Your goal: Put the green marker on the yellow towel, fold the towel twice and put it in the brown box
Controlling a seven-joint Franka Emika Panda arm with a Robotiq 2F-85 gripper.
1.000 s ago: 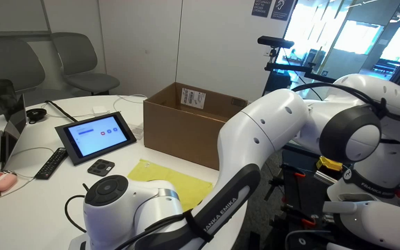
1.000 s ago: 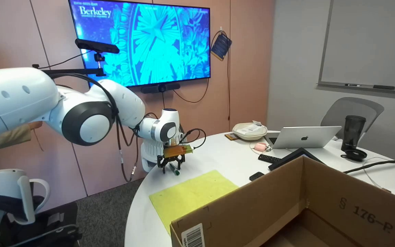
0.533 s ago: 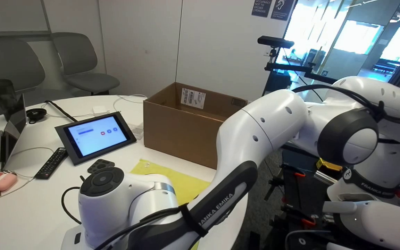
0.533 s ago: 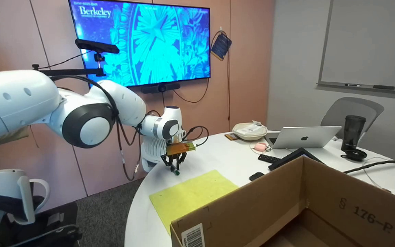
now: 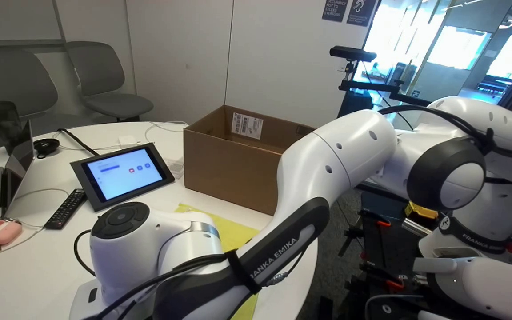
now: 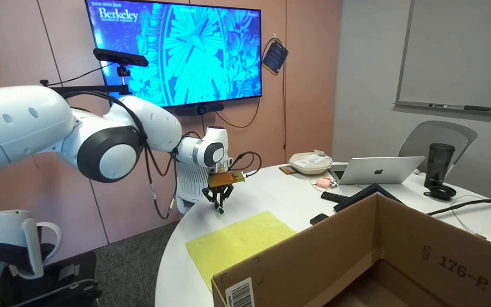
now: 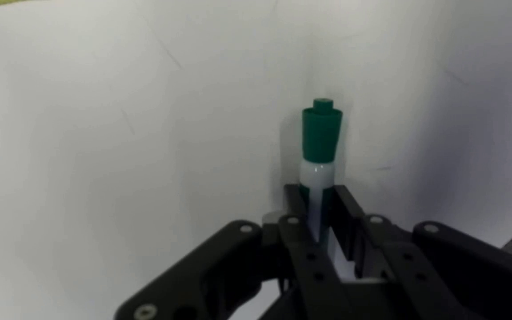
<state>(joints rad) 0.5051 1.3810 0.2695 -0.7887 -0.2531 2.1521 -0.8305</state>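
Gripping the green marker (image 7: 320,138) near the flat yellow towel (image 6: 241,245), the claw (image 7: 317,190) has, I judge, completed the grasp only. Remaining: placement, two folds, transfer into the brown box (image 5: 231,169). The white arm (image 6: 156,123) reaches out over the table (image 6: 275,192), claw pointing down; marker-to-table clearance I cannot tell.
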